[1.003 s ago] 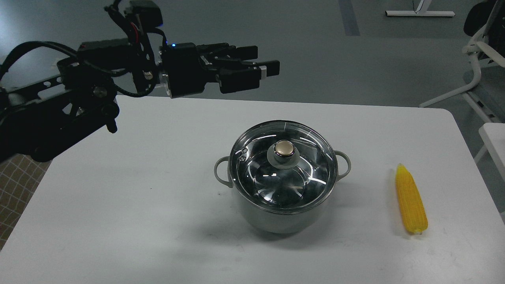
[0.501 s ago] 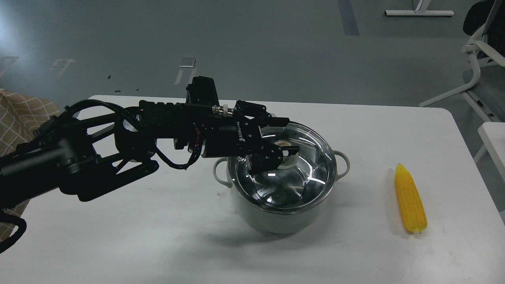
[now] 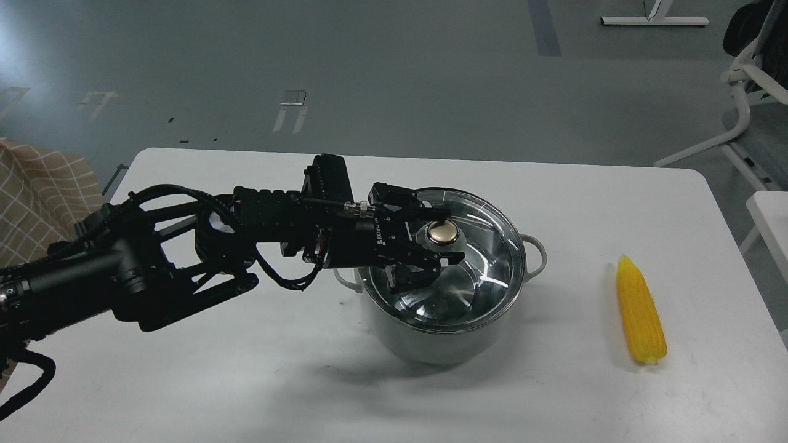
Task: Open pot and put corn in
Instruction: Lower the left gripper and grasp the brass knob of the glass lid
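Note:
The pale grey pot (image 3: 431,338) stands at the table's middle with its glass lid (image 3: 486,258) on it. The lid's gold knob (image 3: 443,232) is at its centre. My left gripper (image 3: 446,235) reaches in from the left, low over the lid. It is open, with one finger on the far side of the knob and one on the near side. I cannot tell whether the fingers touch the knob. The yellow corn (image 3: 640,311) lies on the table to the right of the pot, tip pointing away. My right gripper is out of view.
The white table (image 3: 246,369) carries only the pot and the corn. A white chair frame (image 3: 748,92) stands off the table's far right corner. A tan checked cloth (image 3: 37,197) is at the left edge. My left arm crosses the table's left half.
My left gripper came down from high at the back left to the lid. In the last half second it shifted lower and nearer, so its fingers now straddle the knob.

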{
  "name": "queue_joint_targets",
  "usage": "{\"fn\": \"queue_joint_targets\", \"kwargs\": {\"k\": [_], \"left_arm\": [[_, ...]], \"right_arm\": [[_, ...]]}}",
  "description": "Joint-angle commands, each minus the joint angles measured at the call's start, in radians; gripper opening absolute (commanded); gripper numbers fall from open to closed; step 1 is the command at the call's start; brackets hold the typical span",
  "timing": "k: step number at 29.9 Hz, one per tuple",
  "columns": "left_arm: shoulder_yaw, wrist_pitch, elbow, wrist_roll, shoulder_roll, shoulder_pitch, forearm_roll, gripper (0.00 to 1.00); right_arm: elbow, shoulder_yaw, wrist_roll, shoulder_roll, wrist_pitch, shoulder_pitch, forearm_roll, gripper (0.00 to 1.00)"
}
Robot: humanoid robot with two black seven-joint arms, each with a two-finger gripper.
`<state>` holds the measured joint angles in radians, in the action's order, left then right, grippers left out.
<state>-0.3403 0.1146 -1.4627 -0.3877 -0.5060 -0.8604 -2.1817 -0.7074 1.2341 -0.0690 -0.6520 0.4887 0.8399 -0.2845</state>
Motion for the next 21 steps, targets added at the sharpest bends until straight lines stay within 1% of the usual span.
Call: {"fn": "queue_joint_targets", "kwargs": {"k": [1, 7, 10, 14, 21], "left_arm": [[-0.011, 0.0, 0.001, 0.001, -0.006, -0.005, 0.0, 0.67], [-0.022, 0.0, 0.004, 0.003, 0.006, 0.0, 0.0, 0.67], [-0.022, 0.0, 0.024, 0.003, 0.006, 0.004, 0.0, 0.67], [-0.016, -0.018, 0.041, 0.003, 0.02, 0.004, 0.0, 0.67], [-0.009, -0.024, 0.059, 0.001, 0.034, 0.004, 0.0, 0.67]], "right_arm": [[0.0, 0.001, 0.0, -0.001, 0.0, -0.001, 0.001, 1.0], [-0.001, 0.001, 0.0, 0.0, 0.0, -0.004, 0.001, 1.0], [-0.001, 0.001, 0.0, 0.0, 0.0, -0.004, 0.001, 1.0], [0.0, 0.001, 0.0, 0.0, 0.0, -0.007, 0.001, 1.0], [0.0, 0.001, 0.0, 0.0, 0.0, -0.01, 0.001, 1.0]]}}
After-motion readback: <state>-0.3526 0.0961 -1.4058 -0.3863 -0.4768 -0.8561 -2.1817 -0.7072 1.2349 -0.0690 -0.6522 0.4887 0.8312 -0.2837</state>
